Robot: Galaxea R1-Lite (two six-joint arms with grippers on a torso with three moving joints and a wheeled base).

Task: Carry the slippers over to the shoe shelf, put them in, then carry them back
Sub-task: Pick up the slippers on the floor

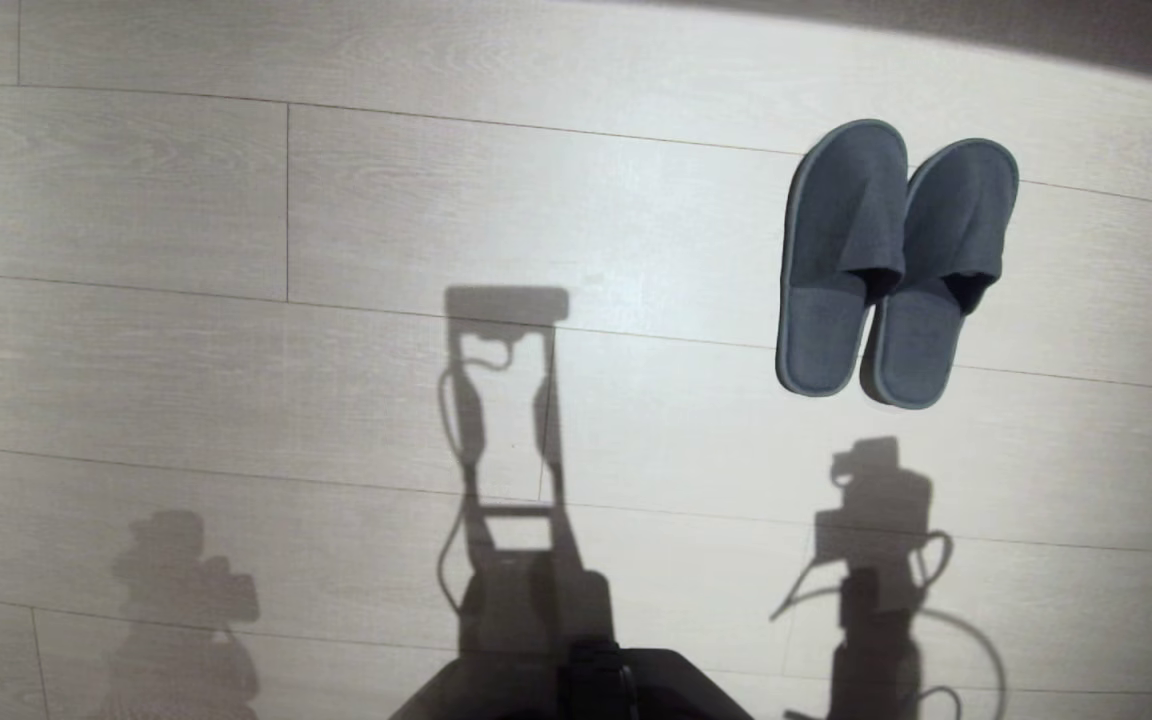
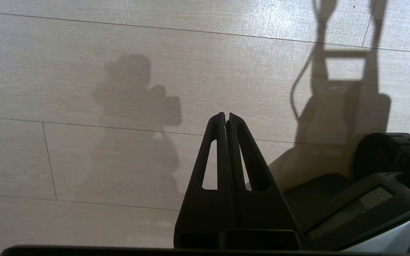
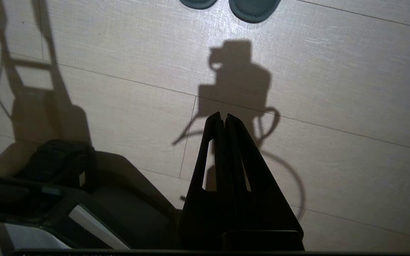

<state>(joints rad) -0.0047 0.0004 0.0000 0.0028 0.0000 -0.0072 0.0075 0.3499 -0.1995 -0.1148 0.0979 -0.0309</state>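
Note:
The slippers [image 1: 891, 265], a grey-blue fabric pair, lie side by side on the pale plank floor at the right of the head view, heels toward me. Their heel ends [image 3: 253, 9] just show at the far edge of the right wrist view. My right gripper [image 3: 224, 115] hangs above bare floor well short of them, shut and empty. My left gripper [image 2: 226, 115] is shut too, over bare floor with nothing in it. Neither arm appears in the head view, only their shadows. The shoe shelf is out of view.
My dark base [image 1: 576, 680] shows at the bottom middle of the head view, and again as the base [image 2: 368, 192] and the base [image 3: 66, 185] in the wrist views. Shadows of my torso and arms fall across the light wood floor [image 1: 236, 200].

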